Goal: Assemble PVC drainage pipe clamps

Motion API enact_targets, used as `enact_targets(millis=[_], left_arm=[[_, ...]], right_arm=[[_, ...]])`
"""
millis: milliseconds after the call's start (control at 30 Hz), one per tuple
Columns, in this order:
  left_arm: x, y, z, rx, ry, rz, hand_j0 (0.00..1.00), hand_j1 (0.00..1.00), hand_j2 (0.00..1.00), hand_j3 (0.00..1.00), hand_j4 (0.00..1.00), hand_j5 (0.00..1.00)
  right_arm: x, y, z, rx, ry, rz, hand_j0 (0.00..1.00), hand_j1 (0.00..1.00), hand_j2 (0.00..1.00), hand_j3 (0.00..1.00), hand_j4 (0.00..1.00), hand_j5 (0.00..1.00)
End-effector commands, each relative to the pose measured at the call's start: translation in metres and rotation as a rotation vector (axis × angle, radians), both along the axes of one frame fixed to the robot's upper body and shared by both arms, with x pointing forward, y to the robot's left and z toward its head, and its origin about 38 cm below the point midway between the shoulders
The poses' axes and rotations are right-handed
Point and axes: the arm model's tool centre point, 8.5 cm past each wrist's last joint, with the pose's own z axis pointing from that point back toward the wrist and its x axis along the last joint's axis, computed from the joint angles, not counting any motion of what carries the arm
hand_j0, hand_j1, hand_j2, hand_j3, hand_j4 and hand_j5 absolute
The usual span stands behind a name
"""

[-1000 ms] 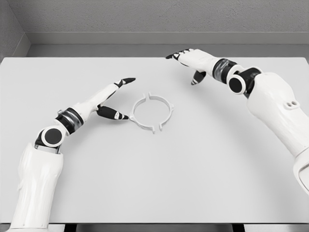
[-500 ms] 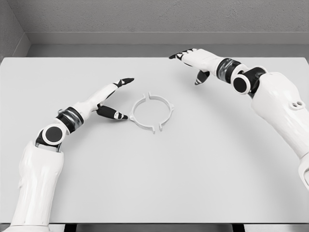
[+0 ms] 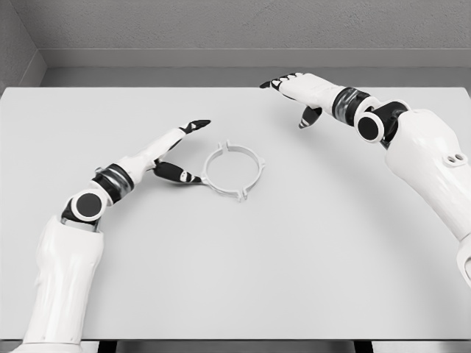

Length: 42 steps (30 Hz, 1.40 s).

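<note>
Clamp ring (image 3: 232, 170) flat on table (image 3: 294, 257), opening upward, beside left hand (image 3: 171, 151)

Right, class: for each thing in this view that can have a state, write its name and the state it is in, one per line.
pipe clamp: lying flat on the table, its two halves nearly together in a ring but not yet joined, not held.
left hand: open, thumb tip by the clamp's left edge.
right hand: open, holding nothing, apart from the clamp.
table: carrying the clamp.
</note>
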Motion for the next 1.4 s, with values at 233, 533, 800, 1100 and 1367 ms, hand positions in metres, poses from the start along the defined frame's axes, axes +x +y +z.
enact_targets(millis=[233, 533, 800, 1100, 1367], left_arm=[[0.000, -0.005, 0.000, -0.011, 0.000, -0.008, 1.00, 1.00, 1.00, 1.00, 1.00, 1.00], [-0.001, -0.012, 0.001, -0.018, 0.003, -0.015, 1.00, 1.00, 1.00, 1.00, 1.00, 1.00], [0.001, -0.001, 0.007, -0.020, -0.008, 0.005, 1.00, 1.00, 1.00, 1.00, 1.00, 1.00], [-0.057, 0.171, 0.111, 0.004, -0.419, -0.028, 1.00, 1.00, 1.00, 1.00, 1.00, 1.00], [-0.073, 0.209, 0.100, 0.108, -0.349, 0.019, 1.00, 1.00, 1.00, 1.00, 1.00, 1.00]], right_arm=[[0.000, 0.000, 0.000, 0.004, 0.000, -0.001, 1.00, 1.00, 1.00, 1.00, 1.00, 1.00], [0.000, 0.000, 0.001, 0.004, -0.001, -0.002, 1.00, 1.00, 1.00, 1.00, 1.00, 1.00], [0.000, 0.000, 0.000, 0.004, 0.001, 0.000, 1.00, 1.00, 1.00, 1.00, 1.00, 1.00], [-0.016, -0.025, 0.007, -0.025, -0.033, 0.019, 1.00, 1.00, 1.00, 1.00, 1.00, 1.00], [-0.064, -0.109, 0.070, -0.103, -0.130, -0.005, 1.00, 1.00, 1.00, 1.00, 1.00, 1.00]])
